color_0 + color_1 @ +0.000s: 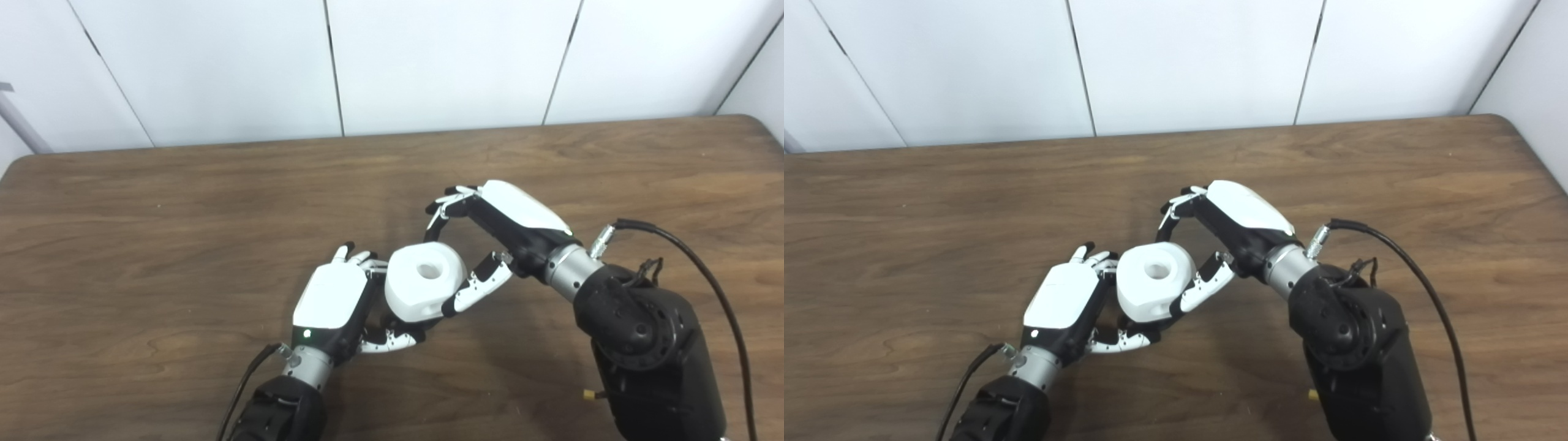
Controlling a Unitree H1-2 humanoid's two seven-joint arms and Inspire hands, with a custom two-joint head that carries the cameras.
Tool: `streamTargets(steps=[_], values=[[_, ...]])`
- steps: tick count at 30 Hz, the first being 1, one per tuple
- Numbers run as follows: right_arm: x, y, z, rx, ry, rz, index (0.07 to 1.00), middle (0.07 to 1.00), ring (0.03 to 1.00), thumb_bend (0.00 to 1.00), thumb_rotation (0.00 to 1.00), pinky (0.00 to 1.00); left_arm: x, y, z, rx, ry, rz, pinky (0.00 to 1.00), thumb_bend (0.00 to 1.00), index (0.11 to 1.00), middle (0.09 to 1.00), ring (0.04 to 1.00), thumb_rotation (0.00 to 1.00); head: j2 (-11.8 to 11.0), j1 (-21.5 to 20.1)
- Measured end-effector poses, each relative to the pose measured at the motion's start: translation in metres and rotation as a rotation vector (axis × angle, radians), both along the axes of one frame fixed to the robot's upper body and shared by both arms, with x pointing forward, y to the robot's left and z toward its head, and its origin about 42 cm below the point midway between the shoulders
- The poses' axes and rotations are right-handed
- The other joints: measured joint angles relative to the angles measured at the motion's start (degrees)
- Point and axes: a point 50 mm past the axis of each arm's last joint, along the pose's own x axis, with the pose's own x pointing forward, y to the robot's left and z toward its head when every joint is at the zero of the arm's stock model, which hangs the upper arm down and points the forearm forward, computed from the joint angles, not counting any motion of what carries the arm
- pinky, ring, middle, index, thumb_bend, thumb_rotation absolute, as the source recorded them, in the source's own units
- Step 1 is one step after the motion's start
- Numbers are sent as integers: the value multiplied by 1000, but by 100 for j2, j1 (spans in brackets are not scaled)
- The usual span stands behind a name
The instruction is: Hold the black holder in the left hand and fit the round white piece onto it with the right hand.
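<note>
— Nearest the camera, what shows?

— Both forearms come up from the bottom edge over the brown wooden bench (184,202). On the right one, a black cable (704,263) loops from the wrist down along the arm.

— And the left hand (334,300)?

— It is low above the bench, white back facing up, fingers (389,341) curled under and around the lower side of the round white piece (422,282). Something dark sits under that piece inside the grasp, but I cannot tell whether it is the black holder; it is mostly hidden.

— Where exactly is the white piece?

— Between the two hands, near the bench's middle, its central hole facing upward and slightly tilted. It touches the left hand on one side.

— The right hand (490,239)?

— Its thumb presses against the piece's right side, while its upper fingers (444,208) arch apart above and behind, not clearly touching. Whether it truly grips the piece, I cannot tell.

— Behind them?

— White wall panels (441,61) with dark seams.
</note>
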Motion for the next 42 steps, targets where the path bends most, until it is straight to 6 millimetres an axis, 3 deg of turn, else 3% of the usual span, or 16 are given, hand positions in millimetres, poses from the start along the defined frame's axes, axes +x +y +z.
streamTargets(steps=[42], values=[[1, 0, -5, -4, -30, 0, 482, 836, 967, 525, 135, 1000, 1, 0, 0, 2, 3, 1, 1000, 521, 486, 765, 881, 48, -9, -44]])
